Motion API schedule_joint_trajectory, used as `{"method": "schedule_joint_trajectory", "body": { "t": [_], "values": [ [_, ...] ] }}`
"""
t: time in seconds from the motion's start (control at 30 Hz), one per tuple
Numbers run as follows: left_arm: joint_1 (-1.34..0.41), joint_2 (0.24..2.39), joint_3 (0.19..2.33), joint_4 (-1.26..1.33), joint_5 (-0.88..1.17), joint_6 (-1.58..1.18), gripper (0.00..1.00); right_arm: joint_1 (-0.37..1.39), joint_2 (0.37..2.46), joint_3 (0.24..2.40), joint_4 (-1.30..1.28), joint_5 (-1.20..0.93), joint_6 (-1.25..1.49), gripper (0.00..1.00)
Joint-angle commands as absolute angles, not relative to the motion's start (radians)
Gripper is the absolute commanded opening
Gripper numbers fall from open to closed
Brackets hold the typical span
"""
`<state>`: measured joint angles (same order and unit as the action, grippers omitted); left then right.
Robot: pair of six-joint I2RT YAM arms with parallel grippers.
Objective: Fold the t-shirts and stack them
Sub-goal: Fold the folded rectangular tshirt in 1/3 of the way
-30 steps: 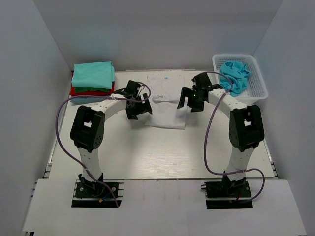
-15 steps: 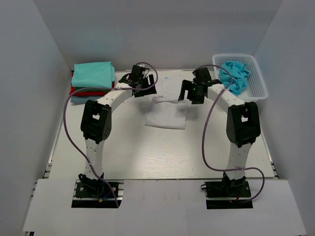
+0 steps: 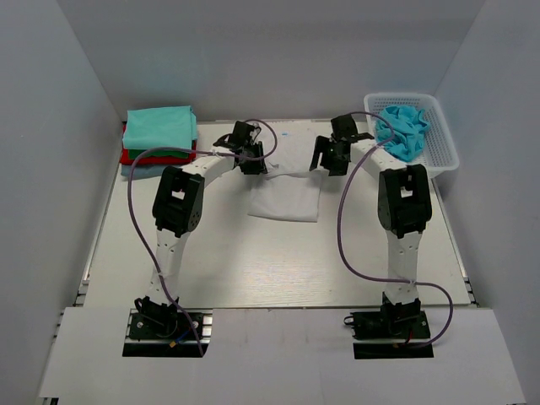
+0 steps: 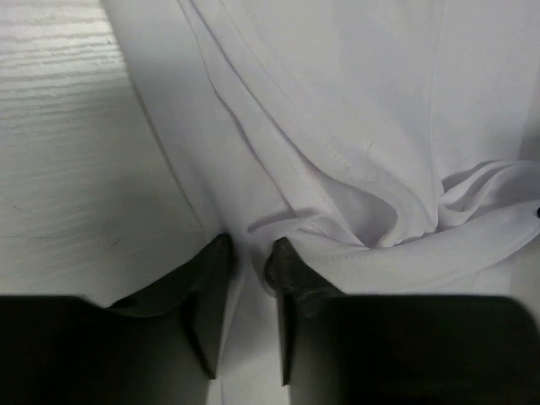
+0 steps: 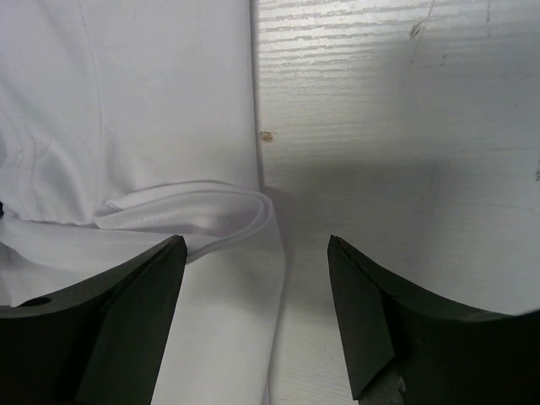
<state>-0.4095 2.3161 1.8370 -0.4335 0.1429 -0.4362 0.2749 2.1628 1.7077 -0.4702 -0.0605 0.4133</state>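
Both arms have reached the far end of the white cloth t-shirt (image 3: 285,190); left gripper (image 4: 251,250) has nearly closed astride its hem, right gripper (image 5: 255,245) gapes wide beside it: fold grasp starting

A white t-shirt (image 3: 287,192), teal tee (image 3: 159,126) atop a red one (image 3: 133,157), light-blue tee (image 3: 403,126) in white basket (image 3: 444,148).
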Motion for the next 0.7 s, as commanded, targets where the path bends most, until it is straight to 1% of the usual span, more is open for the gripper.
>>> {"method": "schedule_joint_trajectory", "body": {
  "t": [0.0, 0.03, 0.07, 0.13, 0.17, 0.2, 0.27, 0.3, 0.5, 0.67],
  "values": [
    [-0.410, 2.252, 1.822, -0.394, 0.196, -0.440, 0.34, 0.271, 2.189, 1.756, -0.456, -0.086, 0.428, 0.73],
    [-0.410, 2.252, 1.822, -0.394, 0.196, -0.449, 0.21, 0.268, 2.194, 1.753, -0.451, -0.090, 0.431, 0.71],
    [-0.410, 2.252, 1.835, -0.394, 0.196, -0.449, 0.15, 0.271, 2.197, 1.753, -0.449, -0.109, 0.431, 0.62],
    [-0.410, 2.252, 1.835, -0.414, 0.196, -0.449, 0.00, 0.268, 2.201, 1.759, -0.440, -0.126, 0.440, 0.48],
    [-0.410, 2.252, 1.845, -0.414, 0.187, -0.449, 0.00, 0.268, 2.198, 1.759, -0.437, -0.132, 0.443, 0.43],
    [-0.410, 2.252, 1.845, -0.414, 0.187, -0.449, 0.00, 0.271, 2.194, 1.759, -0.433, -0.132, 0.440, 0.30],
    [-0.410, 2.240, 1.845, -0.414, 0.187, -0.449, 0.00, 0.268, 2.184, 1.750, -0.405, -0.133, 0.439, 0.22],
    [-0.410, 2.226, 1.845, -0.414, 0.187, -0.440, 0.00, 0.271, 2.186, 1.753, -0.399, -0.135, 0.440, 0.00],
    [-0.410, 2.143, 1.845, -0.457, 0.155, -0.440, 0.00, 0.278, 2.128, 1.741, -0.408, -0.137, 0.426, 0.00],
    [-0.410, 2.039, 1.750, -0.466, 0.114, -0.440, 0.00, 0.273, 2.014, 1.666, -0.394, -0.120, 0.422, 0.00]
  ]
}}
